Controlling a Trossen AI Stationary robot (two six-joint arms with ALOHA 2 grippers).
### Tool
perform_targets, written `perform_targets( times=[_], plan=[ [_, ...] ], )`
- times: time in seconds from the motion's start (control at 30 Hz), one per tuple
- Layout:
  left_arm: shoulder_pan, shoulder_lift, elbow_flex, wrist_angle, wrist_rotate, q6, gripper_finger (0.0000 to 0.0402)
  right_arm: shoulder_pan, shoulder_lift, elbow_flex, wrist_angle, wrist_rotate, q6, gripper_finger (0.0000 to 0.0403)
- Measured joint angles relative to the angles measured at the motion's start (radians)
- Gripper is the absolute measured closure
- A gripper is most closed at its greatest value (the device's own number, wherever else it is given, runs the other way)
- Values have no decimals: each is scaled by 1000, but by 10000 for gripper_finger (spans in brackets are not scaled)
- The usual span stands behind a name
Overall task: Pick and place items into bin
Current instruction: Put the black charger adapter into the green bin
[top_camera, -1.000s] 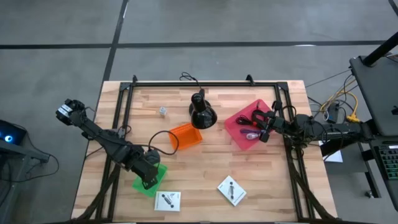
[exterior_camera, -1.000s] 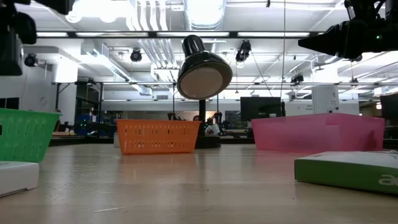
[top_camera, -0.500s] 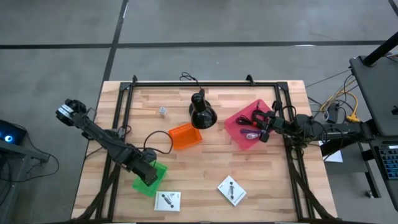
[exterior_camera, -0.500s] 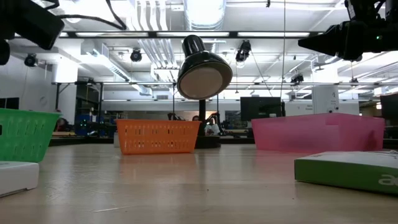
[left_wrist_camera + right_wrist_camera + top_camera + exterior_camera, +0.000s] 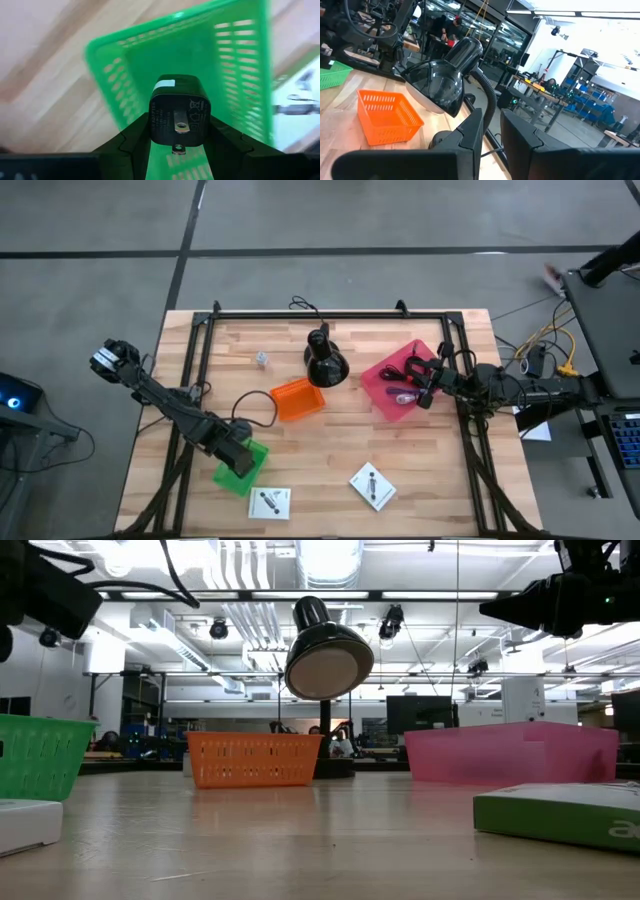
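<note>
Lower left of the high view: left gripper (image 5: pixel 236 464) poised over the green bin (image 5: pixel 243 470), fingers clamped on a black plug adapter (image 5: pixel 179 112), prongs facing the wrist camera, mesh floor of the bin directly beyond it. Best done by centring over the bin's middle, away from the near wall, dropping low enough that the adapter cannot bounce out, then opening fully and lifting straight up. Arm stretched diagonally from the upper-left table edge down toward the bin, wrist pitched steeply downward. Just below the bin, a white card (image 5: pixel 269 502) on the wood; another white card (image 5: pixel 372 486) farther right along the bottom. Centre of frame: orange bin (image 5: pixel 298 399), with the black lamp (image 5: pixel 325 360) just above and right of it, and a small silvery bit (image 5: pixel 261 359) up and left, apart from everything. Right of centre: pink bin (image 5: pixel 393 369) with dark cables and a purple cord inside, hard to separate at this range. Right gripper (image 5: pixel 428 385) parked at the pink bin's right edge, arm reaching in level from the right side, narrow gap between the fingers, apparently empty.
</note>
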Motion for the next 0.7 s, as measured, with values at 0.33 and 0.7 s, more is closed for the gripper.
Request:
perform_targets(
  times=[0.33, 0.7],
  plan=[
    [2, 45, 0, 25, -16, 56, 262, 0, 0, 0, 0, 0, -1, 346],
    [11, 40, 5, 29, -18, 87, 249, 0, 1, 0, 0, 0, -2, 346]
  ],
)
